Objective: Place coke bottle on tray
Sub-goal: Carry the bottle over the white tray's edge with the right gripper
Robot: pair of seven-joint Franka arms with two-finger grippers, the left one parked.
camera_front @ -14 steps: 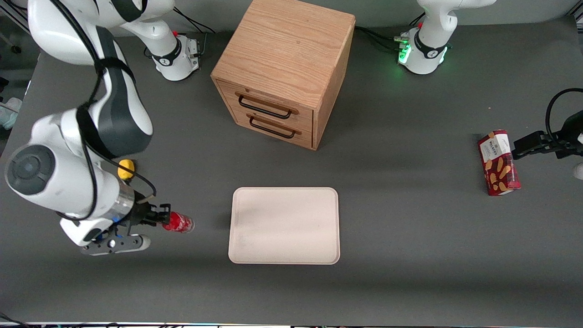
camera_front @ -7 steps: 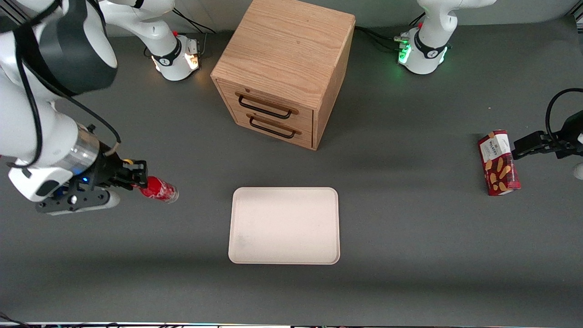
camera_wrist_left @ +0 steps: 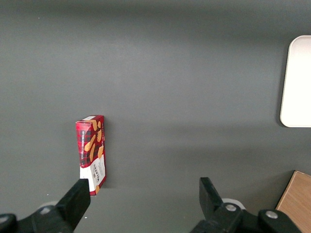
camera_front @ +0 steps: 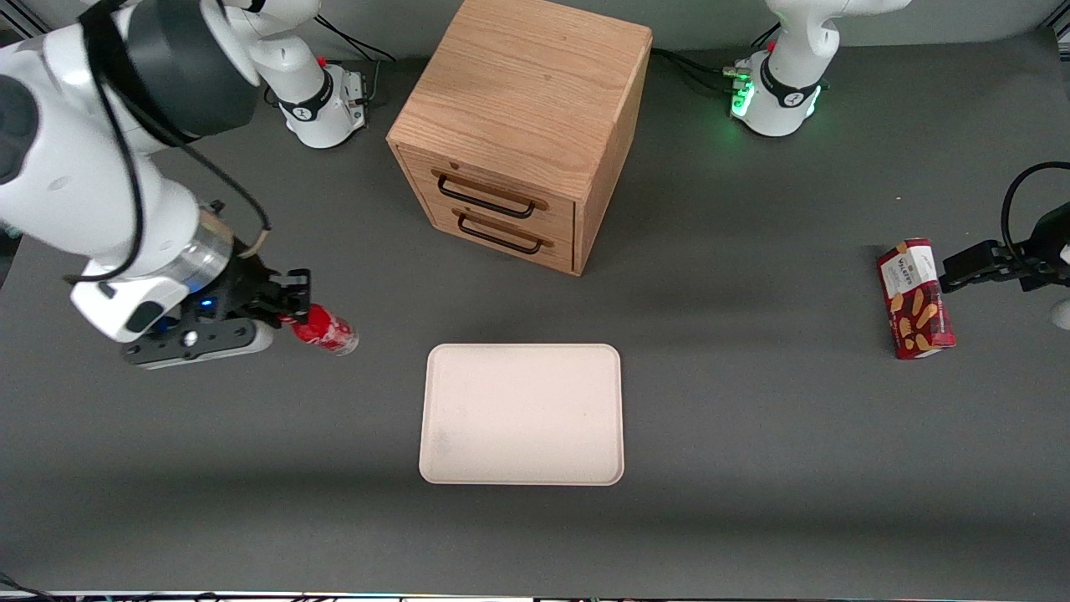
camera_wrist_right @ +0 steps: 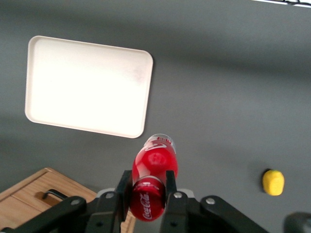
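My right gripper is shut on the small red coke bottle and holds it in the air, tilted, with its clear base pointing toward the tray. In the right wrist view the gripper clamps the bottle between both fingers. The cream-beige tray lies flat on the grey table, a short way from the bottle toward the parked arm's end and a little nearer the front camera. It also shows in the right wrist view, with nothing on it.
A wooden drawer cabinet stands farther from the front camera than the tray. A red snack box lies toward the parked arm's end. A small yellow object lies on the table near the working arm.
The gripper has lifted the bottle off the table, carried it away from the front camera, then moved toward the tray. The yellow object is now hidden under the arm in the front view.
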